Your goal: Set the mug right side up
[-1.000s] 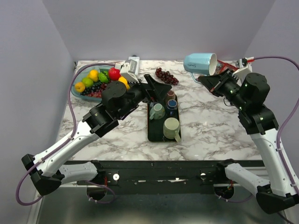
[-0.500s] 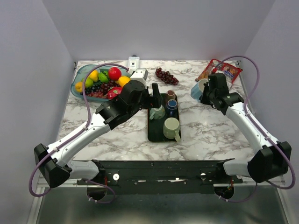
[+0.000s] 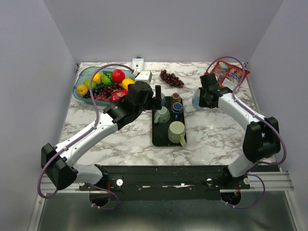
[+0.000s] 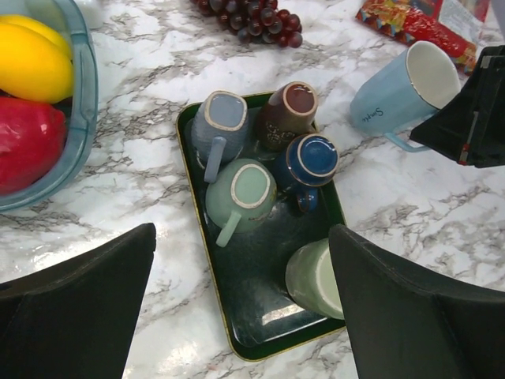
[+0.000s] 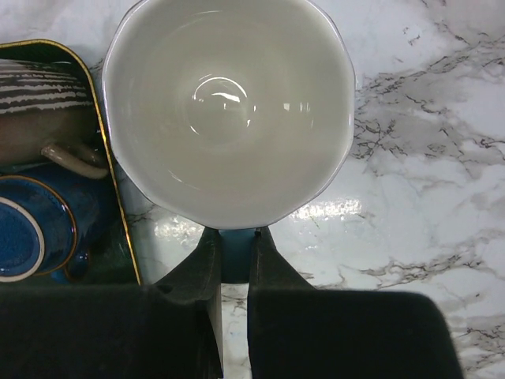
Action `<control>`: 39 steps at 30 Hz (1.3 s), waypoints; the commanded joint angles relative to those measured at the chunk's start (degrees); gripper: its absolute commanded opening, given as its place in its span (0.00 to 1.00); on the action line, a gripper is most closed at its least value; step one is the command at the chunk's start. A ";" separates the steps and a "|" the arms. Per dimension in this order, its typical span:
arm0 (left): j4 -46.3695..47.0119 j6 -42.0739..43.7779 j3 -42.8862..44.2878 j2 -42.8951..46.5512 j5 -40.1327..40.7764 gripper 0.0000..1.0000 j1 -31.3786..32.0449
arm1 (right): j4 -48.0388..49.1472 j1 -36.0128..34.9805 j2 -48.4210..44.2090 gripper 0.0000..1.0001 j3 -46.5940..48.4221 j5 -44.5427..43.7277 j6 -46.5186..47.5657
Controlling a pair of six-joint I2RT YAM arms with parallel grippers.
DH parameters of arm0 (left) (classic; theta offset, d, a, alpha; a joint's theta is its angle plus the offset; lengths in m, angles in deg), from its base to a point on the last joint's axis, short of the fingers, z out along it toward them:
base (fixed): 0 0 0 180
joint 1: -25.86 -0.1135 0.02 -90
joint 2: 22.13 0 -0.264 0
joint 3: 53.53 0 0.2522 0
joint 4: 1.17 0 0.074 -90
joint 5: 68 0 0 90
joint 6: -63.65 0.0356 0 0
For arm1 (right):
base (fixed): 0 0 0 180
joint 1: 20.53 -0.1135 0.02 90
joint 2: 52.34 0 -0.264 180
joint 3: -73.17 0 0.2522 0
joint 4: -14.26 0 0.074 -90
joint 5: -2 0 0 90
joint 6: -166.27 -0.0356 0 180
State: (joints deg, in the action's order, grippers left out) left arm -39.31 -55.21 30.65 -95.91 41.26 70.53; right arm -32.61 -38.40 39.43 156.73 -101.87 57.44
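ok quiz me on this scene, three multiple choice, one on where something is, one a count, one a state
1. The light blue mug is:
a) right of the tray, off it
b) on the tray
c) on the floor

2. Mugs standing on the tray:
a) three
b) five
c) seven

3. The right gripper is:
a) open above the mug
b) out of view
c) shut on the mug's handle

Answers:
1 a: the left wrist view shows it over the marble, past the tray's right rim.
2 b: the grey-blue mug, brown mug, navy mug, mint mug and sage mug are all in it.
3 c: in the right wrist view the jaws pinch the blue handle under the mug's rim.
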 commanded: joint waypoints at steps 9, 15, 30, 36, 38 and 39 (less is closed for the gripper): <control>-4.80 3.64 4.21 -6.11 -3.09 0.99 -1.69 | 4.01 -1.21 6.32 0.01 3.50 -11.35 1.43; -5.59 3.20 4.03 -6.73 -5.11 0.99 -1.69 | 1.82 -1.29 7.55 0.23 4.99 -9.60 -0.33; -4.29 -8.13 -1.06 -4.27 -17.67 0.99 -0.20 | -11.19 -1.29 -7.90 0.98 6.14 3.75 -7.27; -2.76 -14.81 -5.03 -6.90 -13.48 0.99 8.06 | -13.30 -1.29 -21.42 1.00 -0.36 8.41 -9.99; -6.01 -20.49 -1.78 -10.06 -8.39 0.99 11.57 | -14.97 -1.38 -23.81 1.00 -1.68 8.59 -11.23; -9.16 -22.36 -0.64 -11.20 -6.80 0.99 12.89 | -15.32 -1.29 -25.65 1.00 -2.12 8.51 -11.66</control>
State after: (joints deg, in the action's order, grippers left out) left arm -43.74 -67.45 26.08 -102.92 28.06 78.50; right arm -42.81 -39.56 17.66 157.84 -96.49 48.87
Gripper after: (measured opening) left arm 0.988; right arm 0.997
